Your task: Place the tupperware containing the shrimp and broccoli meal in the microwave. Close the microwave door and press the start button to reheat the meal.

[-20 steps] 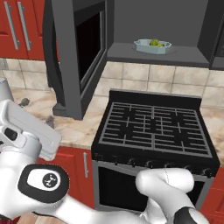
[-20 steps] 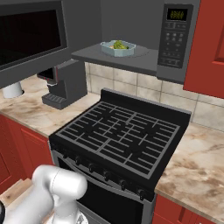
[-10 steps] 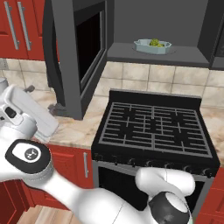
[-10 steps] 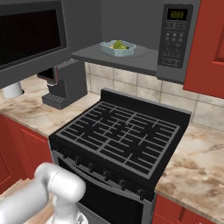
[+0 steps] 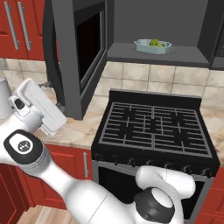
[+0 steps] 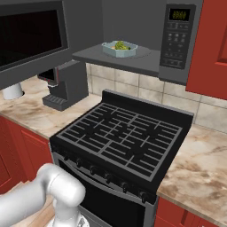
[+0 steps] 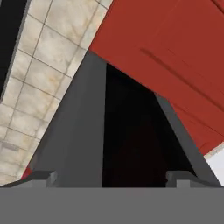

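Tupperware (image 5: 152, 46) with the shrimp and broccoli meal (image 5: 154, 42) sits flat inside the microwave (image 6: 133, 60), long axis running across its floor. Microwave door (image 5: 69, 57) hangs swung open left; my gripper (image 7: 111, 176) faces its edge, fingers (image 7: 41, 176) spread wide, pinching nothing.

tupperware (image 5: 152, 46): pale blue-grey, shallow, flared rim, sits upright inside the microwave (image 5: 183, 30) on its grey floor, toward the back. shrimp and broccoli meal (image 5: 154, 43): green florets heaped in it, orange bits hard to make out. microwave door (image 5: 76, 52): dark grey frame, black glass, swung wide open to the left of the microwave cavity.
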Robot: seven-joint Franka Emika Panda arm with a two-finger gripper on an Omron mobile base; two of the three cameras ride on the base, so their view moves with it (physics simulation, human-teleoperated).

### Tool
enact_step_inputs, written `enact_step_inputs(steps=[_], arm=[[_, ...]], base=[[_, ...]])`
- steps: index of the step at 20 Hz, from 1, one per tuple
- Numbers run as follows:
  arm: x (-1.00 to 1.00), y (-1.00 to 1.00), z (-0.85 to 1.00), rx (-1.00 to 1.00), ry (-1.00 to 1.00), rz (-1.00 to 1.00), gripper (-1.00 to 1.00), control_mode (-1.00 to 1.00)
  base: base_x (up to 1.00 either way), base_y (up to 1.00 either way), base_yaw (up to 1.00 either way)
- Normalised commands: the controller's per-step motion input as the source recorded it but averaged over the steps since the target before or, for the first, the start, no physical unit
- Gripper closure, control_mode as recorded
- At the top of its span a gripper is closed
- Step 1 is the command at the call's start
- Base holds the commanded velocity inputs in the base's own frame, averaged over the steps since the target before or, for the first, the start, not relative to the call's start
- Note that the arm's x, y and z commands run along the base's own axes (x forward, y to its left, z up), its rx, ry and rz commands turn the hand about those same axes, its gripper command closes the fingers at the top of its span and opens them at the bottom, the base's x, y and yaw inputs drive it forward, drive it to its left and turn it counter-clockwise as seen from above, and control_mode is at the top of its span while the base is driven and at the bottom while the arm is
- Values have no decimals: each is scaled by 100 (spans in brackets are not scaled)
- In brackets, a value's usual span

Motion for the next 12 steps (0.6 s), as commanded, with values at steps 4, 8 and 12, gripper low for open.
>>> enact_step_inputs(steps=[4, 8, 12], arm=[[-22, -100, 13, 1, -18, -26, -100, -100], [-5, -100, 22, 2, -13, -24, -100, -100], [0, -100, 39, 5, -14, -20, -100, -100]], base=[[0, 0, 0], [0, 0, 0], [0, 0, 0]])
